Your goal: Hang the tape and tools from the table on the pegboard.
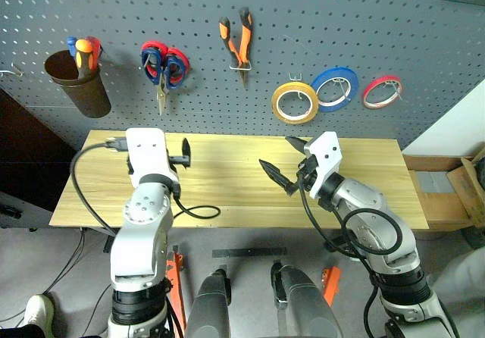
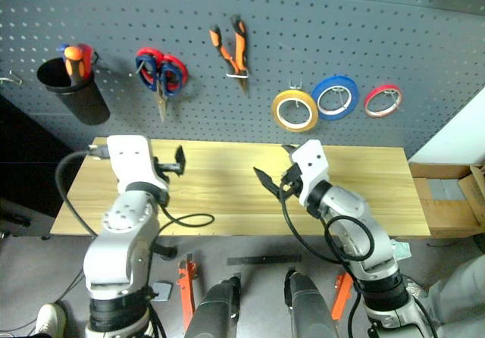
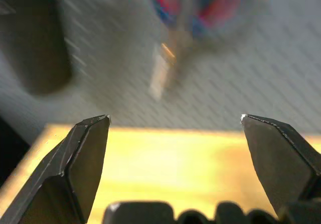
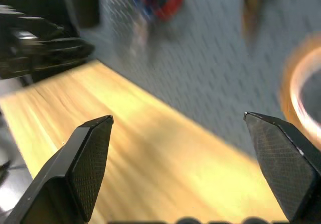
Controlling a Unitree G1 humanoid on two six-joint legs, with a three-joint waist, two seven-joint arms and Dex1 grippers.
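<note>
Tape (image 1: 295, 101) hangs beside blue roll (image 1: 335, 88); pliers (image 1: 238, 41) above.

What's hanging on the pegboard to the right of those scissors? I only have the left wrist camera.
Observer: Pliers on a hook, then the yellow tape, a blue roll and a red roll.
Operator: Where's the screwdriver?
Observer: The screwdriver stands handle-up in the brown cup at the pegboard's left.
Operator: And the right gripper?
Observer: The right gripper is open over the table, holding nothing.
</note>
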